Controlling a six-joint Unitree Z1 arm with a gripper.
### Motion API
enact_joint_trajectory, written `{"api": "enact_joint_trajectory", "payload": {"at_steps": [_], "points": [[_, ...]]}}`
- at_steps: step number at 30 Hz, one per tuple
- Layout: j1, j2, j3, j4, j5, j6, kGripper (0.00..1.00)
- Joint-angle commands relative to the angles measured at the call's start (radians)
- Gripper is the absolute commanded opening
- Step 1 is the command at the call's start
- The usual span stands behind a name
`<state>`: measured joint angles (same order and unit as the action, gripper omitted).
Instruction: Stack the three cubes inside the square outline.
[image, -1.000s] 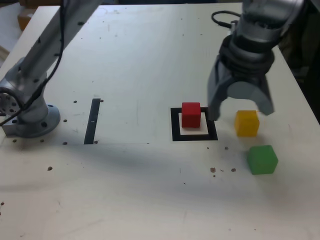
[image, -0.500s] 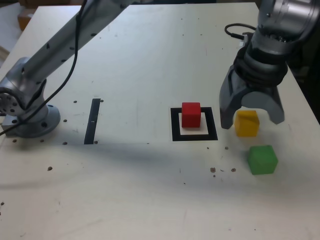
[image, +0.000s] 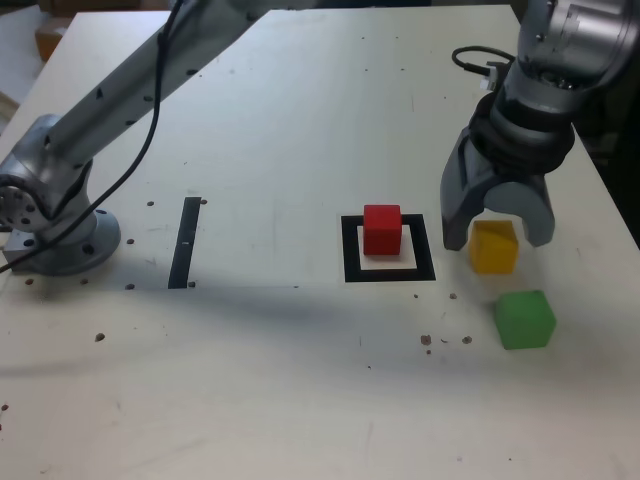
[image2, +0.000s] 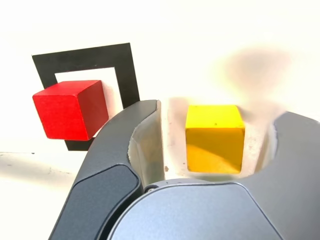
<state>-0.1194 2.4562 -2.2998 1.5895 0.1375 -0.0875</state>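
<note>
cubes, 3 of them, sit on the pale table (image: 270, 380), each apart from the others. the red cube (image: 382, 231) stands inside the square outline (image: 352, 270), a thick black frame with a white centre, nearer its upper edge in the exterior view, with white showing below it. the yellow cube (image: 493, 247) is outside the frame, a little way off toward the exterior view's right. the green cube (image: 525, 320) lies below the yellow one in the exterior view and slightly farther to that view's right, also outside the frame. the gripper (image: 497, 240) is at the yellow cube, its 2 fingers (image2: 149, 145) spread, 1 on each side of it. in the wrist view there is a gap between the yellow cube and each finger, so nothing is pinched. the wrist view shows 2 cubes, the red and the yellow, along with part of the black frame. the arm (image: 120, 100) reaches from its round base (image: 75, 250) at the exterior view's left, with a dark cable (image: 155, 110) hanging along it. 1 narrow black strip (image: 185, 243) lies on the table between the base and the frame.
</note>
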Motion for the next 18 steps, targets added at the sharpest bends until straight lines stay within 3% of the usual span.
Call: {"api": "enact_joint_trajectory", "payload": {"at_steps": [1,14,18], "points": [[0.004,0.009,-0.002,0.006,-0.007,0.002,0.53],[0.005,0.024,0.007,-0.003,-0.067,0.003,0.48],[0.005,0.025,0.005,-0.007,-0.074,0.008,0.42]]}}
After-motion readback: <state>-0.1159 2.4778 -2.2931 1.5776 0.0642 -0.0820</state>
